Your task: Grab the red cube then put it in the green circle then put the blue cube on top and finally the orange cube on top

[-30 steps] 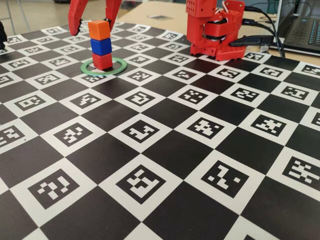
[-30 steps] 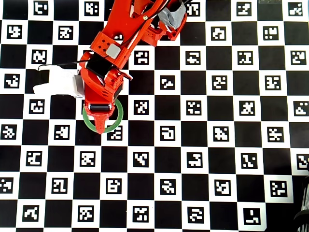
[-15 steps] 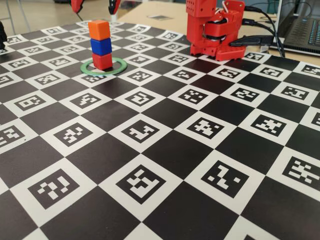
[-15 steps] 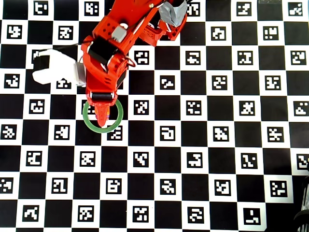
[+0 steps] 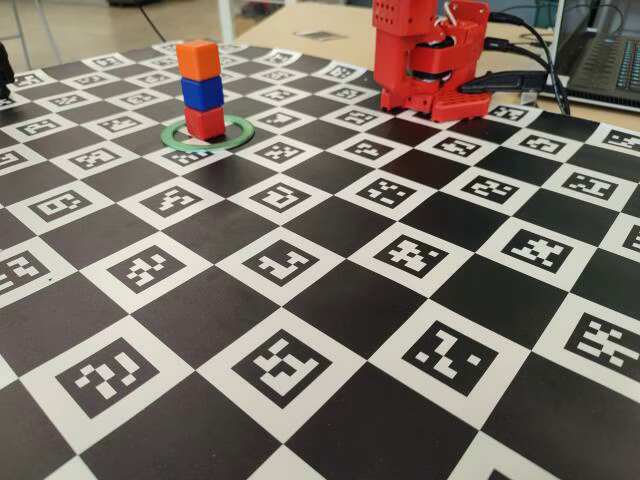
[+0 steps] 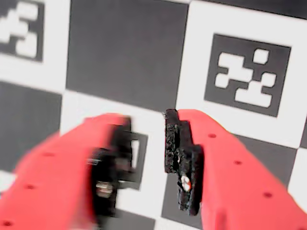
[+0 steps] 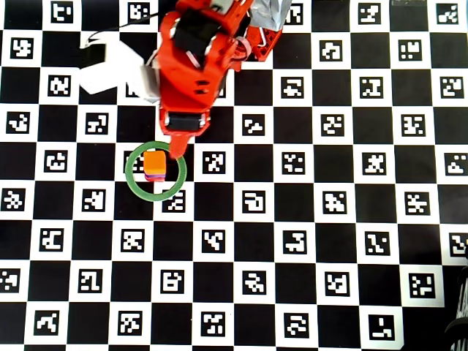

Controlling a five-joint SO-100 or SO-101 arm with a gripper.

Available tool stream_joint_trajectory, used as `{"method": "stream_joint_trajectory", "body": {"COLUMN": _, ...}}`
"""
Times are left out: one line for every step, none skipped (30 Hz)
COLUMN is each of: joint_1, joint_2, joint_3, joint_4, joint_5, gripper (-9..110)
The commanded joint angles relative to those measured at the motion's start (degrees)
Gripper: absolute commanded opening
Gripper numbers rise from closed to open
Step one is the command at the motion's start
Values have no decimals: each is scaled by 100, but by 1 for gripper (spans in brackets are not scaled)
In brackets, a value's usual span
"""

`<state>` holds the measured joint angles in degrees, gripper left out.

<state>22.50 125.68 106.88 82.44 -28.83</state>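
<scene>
One fixed camera sits low at the near edge of the checkered surface (image 5: pixel 330 300), looking across it toward my base (image 5: pixel 430 60) at the far side. The overhead camera looks straight down on the same surface (image 7: pixel 292 241) — both take in the green circle (image 5: pixel 240 133) (image 7: pixel 133 179). My wrist camera rides close above the surface, facing down past my fingers (image 6: pixel 184 163) — only nearby squares show.
</scene>
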Motion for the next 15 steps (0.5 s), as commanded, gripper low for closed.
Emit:
{"method": "stream_joint_trajectory", "body": {"joint_1": -510, "joint_2": 686, "joint_3": 545, "joint_4": -571, "joint_5": -229, "gripper": -6}}
{"method": "stream_joint_trajectory", "body": {"joint_1": -668, "joint_2": 817, "joint_3": 800, "joint_4": -694, "joint_5": -360, "gripper": -6}}
{"method": "stream_joint_trajectory", "body": {"joint_1": -817, "joint_2": 967, "joint_3": 1063, "joint_4": -800, "joint_5": -519, "gripper": -6}}
{"method": "stream_joint_trajectory", "body": {"joint_1": -967, "joint_2": 1125, "joint_3": 1345, "joint_4": -940, "joint_5": -668, "gripper": -6}}
{"method": "stream_joint_trajectory", "body": {"joint_1": -1099, "joint_2": 1292, "joint_3": 1661, "joint_4": -1125, "joint_5": -861, "gripper": -6}}
{"method": "stream_joint_trajectory", "body": {"joint_1": -1222, "joint_2": 1450, "joint_3": 1960, "joint_4": -1310, "joint_5": -1037, "gripper": -6}}
{"method": "stream_joint_trajectory", "body": {"joint_1": -1327, "joint_2": 1626, "joint_3": 2215, "joint_4": -1450, "joint_5": -1125, "gripper": -6}}
{"method": "stream_joint_trajectory", "body": {"joint_1": -1433, "joint_2": 1811, "joint_3": 2479, "joint_4": -1582, "joint_5": -1248, "gripper": -6}}
{"method": "stream_joint_trajectory", "body": {"joint_1": -1538, "joint_2": 2013, "joint_3": 2742, "joint_4": -1731, "joint_5": -1450, "gripper": -6}}
{"method": "stream_joint_trajectory", "body": {"joint_1": -1644, "joint_2": 2232, "joint_3": 3032, "joint_4": -1898, "joint_5": -1679, "gripper": -6}}
{"method": "stream_joint_trajectory", "body": {"joint_1": -1731, "joint_2": 2452, "joint_3": 3287, "joint_4": -2048, "joint_5": -1846, "gripper": -6}}
{"method": "stream_joint_trajectory", "body": {"joint_1": -1793, "joint_2": 2689, "joint_3": 3533, "joint_4": -2180, "joint_5": -1969, "gripper": -6}}
{"method": "stream_joint_trajectory", "body": {"joint_1": -1854, "joint_2": 2927, "joint_3": 3771, "joint_4": -2294, "joint_5": -2092, "gripper": -6}}
{"method": "stream_joint_trajectory", "body": {"joint_1": -1898, "joint_2": 3164, "joint_3": 4017, "joint_4": -2417, "joint_5": -2276, "gripper": -6}}
{"method": "stream_joint_trajectory", "body": {"joint_1": -1942, "joint_2": 3375, "joint_3": 4228, "joint_4": -2479, "joint_5": -2452, "gripper": -6}}
